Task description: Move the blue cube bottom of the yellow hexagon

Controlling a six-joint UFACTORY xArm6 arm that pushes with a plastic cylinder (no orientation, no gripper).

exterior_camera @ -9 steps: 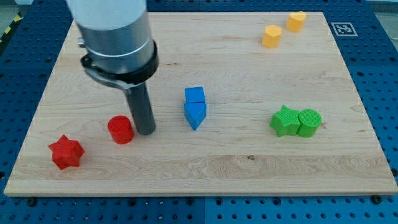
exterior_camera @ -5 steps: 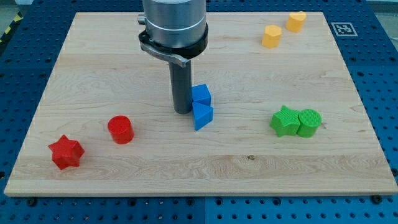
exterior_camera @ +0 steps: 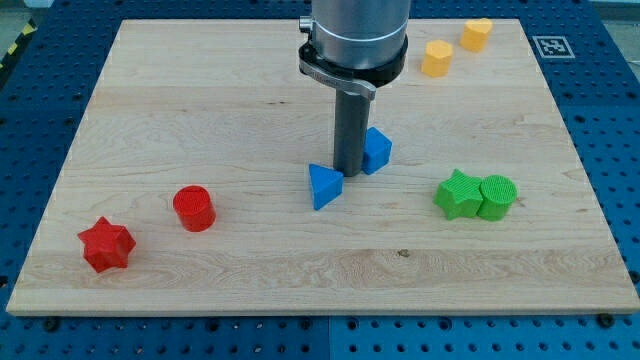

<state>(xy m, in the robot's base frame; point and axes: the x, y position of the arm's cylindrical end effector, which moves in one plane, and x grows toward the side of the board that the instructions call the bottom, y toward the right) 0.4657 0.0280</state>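
Note:
The blue cube (exterior_camera: 377,150) sits near the board's middle, right of centre. My tip (exterior_camera: 347,171) touches its left side. A blue triangular block (exterior_camera: 323,186) lies just to the lower left of my tip, apart from the cube. The yellow hexagon (exterior_camera: 436,58) is at the view's top right, well above and to the right of the cube. A second yellow block (exterior_camera: 476,34), heart-like, lies further to its upper right.
A green star (exterior_camera: 457,195) and a green cylinder (exterior_camera: 497,196) touch each other at the right. A red cylinder (exterior_camera: 194,208) and a red star (exterior_camera: 107,244) lie at the lower left. A marker tag (exterior_camera: 550,45) sits off the board's top right corner.
My tip has swept from beside the red cylinder rightward to the blue pair and pushed the blue cube to the right, separating it from the blue triangular block, which shifted slightly.

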